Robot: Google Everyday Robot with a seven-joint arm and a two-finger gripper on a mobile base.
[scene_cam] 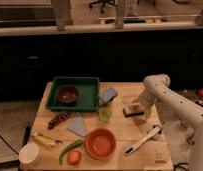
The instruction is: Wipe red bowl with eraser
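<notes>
Sitting at the near edge of the wooden table (122, 135), toward the lower left of the frame, are a small white cup (30, 154), a green pepper (70, 148) and an orange fruit (74, 157), with the red bowl (100, 143) just right of them at lower centre. A long white utensil (143, 139) lies slanted at lower right, well apart from the bowl. Farther back, a blue-grey flat slab (77, 124) lies left of centre, beside a dark bunch of grapes (59, 119), and a small green cup (105, 114) stands near the middle. The eraser (133, 110), tan on top and dark beneath, rests on the table right of centre. The gripper (137, 106) hangs right at it from the white arm (167, 97) that comes in from the right edge, its fingers spread wide around or just over the block; whether they touch it I cannot tell. At the far left of the table sits a green tray (93, 93) holding a dark bowl (68, 94), and a blue-grey phone-like object (108, 95) leans by the tray's right side.
</notes>
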